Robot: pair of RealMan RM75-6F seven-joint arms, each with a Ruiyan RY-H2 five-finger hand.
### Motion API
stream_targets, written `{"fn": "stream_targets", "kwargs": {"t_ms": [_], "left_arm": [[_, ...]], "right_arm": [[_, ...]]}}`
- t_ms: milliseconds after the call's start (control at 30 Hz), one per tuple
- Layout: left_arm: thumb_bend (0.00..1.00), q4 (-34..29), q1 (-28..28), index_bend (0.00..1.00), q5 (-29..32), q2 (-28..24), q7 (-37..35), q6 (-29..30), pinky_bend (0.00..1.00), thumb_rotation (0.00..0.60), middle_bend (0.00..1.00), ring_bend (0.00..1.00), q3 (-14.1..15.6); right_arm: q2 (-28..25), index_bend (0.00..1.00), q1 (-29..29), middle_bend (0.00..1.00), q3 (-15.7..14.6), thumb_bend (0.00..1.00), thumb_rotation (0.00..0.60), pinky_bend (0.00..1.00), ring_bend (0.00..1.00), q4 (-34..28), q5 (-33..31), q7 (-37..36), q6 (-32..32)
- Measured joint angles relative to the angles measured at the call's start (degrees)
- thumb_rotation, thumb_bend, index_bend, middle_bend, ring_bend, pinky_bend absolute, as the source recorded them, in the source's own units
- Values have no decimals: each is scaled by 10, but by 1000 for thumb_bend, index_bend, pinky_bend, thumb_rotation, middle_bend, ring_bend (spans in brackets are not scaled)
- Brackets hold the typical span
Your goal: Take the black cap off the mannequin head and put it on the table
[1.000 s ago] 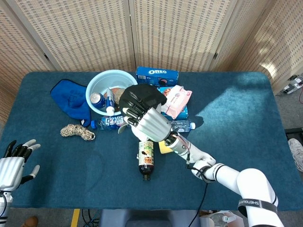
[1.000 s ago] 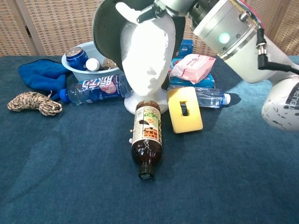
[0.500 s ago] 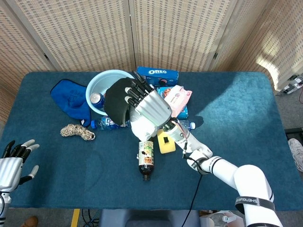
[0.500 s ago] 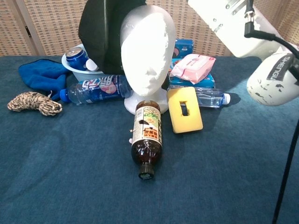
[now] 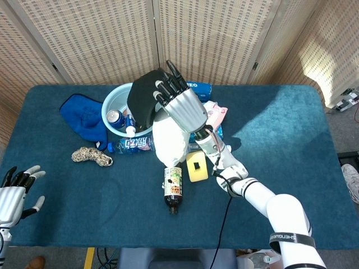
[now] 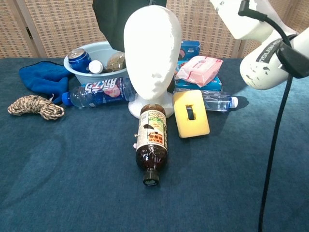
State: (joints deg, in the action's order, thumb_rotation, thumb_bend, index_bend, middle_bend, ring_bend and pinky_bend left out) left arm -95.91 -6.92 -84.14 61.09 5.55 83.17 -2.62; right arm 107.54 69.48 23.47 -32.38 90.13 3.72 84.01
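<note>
The black cap [image 5: 145, 96] now hangs clear of the white mannequin head [image 6: 150, 53], lifted up and back from where it sat beside the face half a second ago; the head stands bare on its base on the blue worktop [image 6: 72, 183]. The right robot hand [image 5: 180, 103] holds the cap in the air above the light blue basin [image 5: 115, 103], its dark fingers [image 5: 168, 84] closed over the cap's edge. In the chest view only the cap's lower part shows at the top edge, behind the mannequin head. The left robot hand [image 5: 15, 190] hovers at the near left corner with its fingers spread, holding nothing. A brown bottle [image 6: 152, 145] lies in front of the mannequin base, a yellow sponge [image 6: 191, 114] just beside it, and a coil of rope [image 6: 34, 106] lies to the left.
</note>
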Motion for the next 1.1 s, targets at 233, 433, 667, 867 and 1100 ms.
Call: {"fn": "stream_targets", "kwargs": {"t_ms": [233,433,667,867,1100], "left_arm": [[293,3,1,251,-1,-1,-4,1,19,600,162,163,0],[293,2,-1,251,-7,0,-5,0,19,600,162,163,2],[293,-4,-1,251,-14,-1,0,2,19,600,162,163,3],[293,-10,-4,251,-20,1,7,0,19,600,162,162,5],[293,-11,-8,251,-24,4,12,-6,19,600,162,163,6]], "right_arm": [[-12,759,2,421,9,494,600,0,162,31,-20,-2,32],[-57,759,-27,421,-1,494,600,0,162,5,-23,5,56],[-129,759,-86,421,-19,494,600,0,162,-72,-25,28,83],[-189,759,-146,421,-42,494,600,0,162,-145,-26,55,94],[-211,759,-203,421,-69,494,600,0,163,-177,-37,69,87]]}}
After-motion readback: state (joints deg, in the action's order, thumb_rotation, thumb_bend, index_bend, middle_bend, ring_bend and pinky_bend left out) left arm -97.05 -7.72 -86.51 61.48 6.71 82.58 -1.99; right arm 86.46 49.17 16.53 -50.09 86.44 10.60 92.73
